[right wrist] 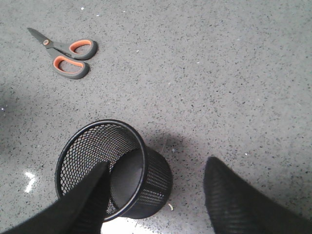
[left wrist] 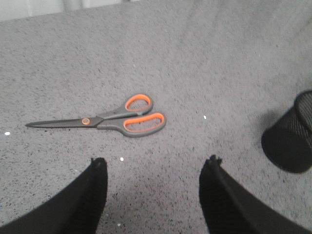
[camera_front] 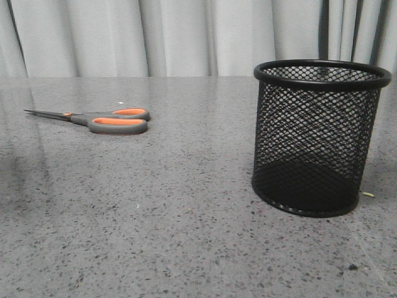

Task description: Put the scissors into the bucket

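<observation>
The scissors [camera_front: 102, 118] lie flat on the grey speckled table at the far left, blades pointing left, grey handles with orange loops. They also show in the left wrist view [left wrist: 114, 119] and the right wrist view [right wrist: 66, 54]. The black wire-mesh bucket [camera_front: 319, 136] stands upright and empty at the right; it shows in the right wrist view [right wrist: 114, 168] and at the edge of the left wrist view [left wrist: 292, 136]. My left gripper [left wrist: 155, 168] is open and empty above the table, short of the scissors. My right gripper [right wrist: 156, 170] is open and empty above the bucket.
The grey speckled table [camera_front: 173, 205] runs back to a pale curtain [camera_front: 186, 37]. A small pale scrap [camera_front: 368, 194] lies by the bucket's base.
</observation>
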You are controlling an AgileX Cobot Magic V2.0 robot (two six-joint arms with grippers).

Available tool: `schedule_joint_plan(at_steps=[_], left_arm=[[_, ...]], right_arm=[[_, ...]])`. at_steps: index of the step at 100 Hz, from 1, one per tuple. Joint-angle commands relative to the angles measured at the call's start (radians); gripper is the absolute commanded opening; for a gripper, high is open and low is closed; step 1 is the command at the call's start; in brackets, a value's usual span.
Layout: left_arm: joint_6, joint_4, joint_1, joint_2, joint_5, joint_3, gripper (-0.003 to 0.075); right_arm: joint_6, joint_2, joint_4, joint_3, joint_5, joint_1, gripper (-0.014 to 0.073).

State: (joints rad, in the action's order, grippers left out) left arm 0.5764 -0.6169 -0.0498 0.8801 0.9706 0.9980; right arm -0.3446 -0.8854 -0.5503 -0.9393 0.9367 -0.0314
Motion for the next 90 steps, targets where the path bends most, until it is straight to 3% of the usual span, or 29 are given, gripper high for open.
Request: schedule_joint_plan(at_steps=[1,42,56,72,80,90], left_arm=[[0.053,-0.05,0.0,0.034,0.014,0.053,0.0386],[0.317,-0.033,0.0,0.453,0.271,0.33,0.0386],[0.49,-0.025,0.0,0.592,0.306,0.433,0.0386],[0.803,-0.015,-0.023,0.7,0.301,0.52,0.0386],[0.916,0.052,-0.064,0.749,0.301,0.554,0.0387],[0.964,0.181,-0.129,0.799,0.299,0.591,0.0387]], right_arm=[[-0.013,0.0,-0.035,-0.036,-0.043,0.003,0.0405],[-0.021,0.0,-0.035,-0.036,-0.044,0.003,0.0405],[-0.023,0.0,-0.035,-0.036,-0.042,-0.002,0.0405],[-0.041,0.0,-0.033,-0.036,-0.048,-0.035,0.0405],[-0.048,0.0,-0.033,-0.036,-0.048,-0.051,0.0405],[-0.049,0.0,-0.028,-0.036,-0.048,-0.07,0.0405]])
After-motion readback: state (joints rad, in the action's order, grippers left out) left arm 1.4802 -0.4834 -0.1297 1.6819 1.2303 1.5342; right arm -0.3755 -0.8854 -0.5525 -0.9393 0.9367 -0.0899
